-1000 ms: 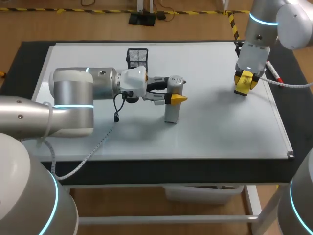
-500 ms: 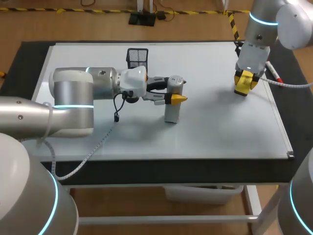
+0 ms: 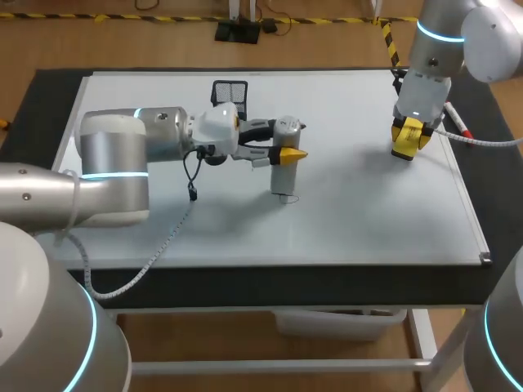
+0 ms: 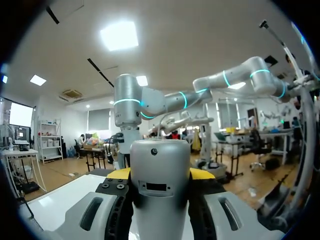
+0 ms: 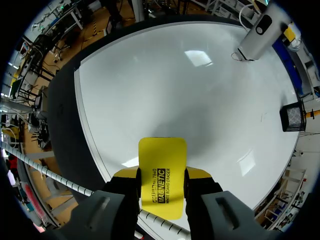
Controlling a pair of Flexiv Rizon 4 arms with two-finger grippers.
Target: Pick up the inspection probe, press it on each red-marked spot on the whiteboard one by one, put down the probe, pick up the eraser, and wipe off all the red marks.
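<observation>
Gripping both tools over the flat white whiteboard (image 3: 351,220).
Left gripper (image 3: 286,152) clamped on the upright grey cylindrical probe (image 4: 160,165), seated between its yellow fingers. Right gripper (image 3: 409,135) closed on the flat yellow rectangular eraser (image 5: 162,160), which juts ahead of its fingertips.

The only print is black capital lettering on the yellow eraser (image 5: 162,160), which is clamped in the right gripper (image 5: 162,175). It runs along the eraser's length as one bold line with a smaller line on each side. The inspection probe (image 4: 160,170) bears a small dark plate with no legible characters. The head view shows nothing readable.
</observation>
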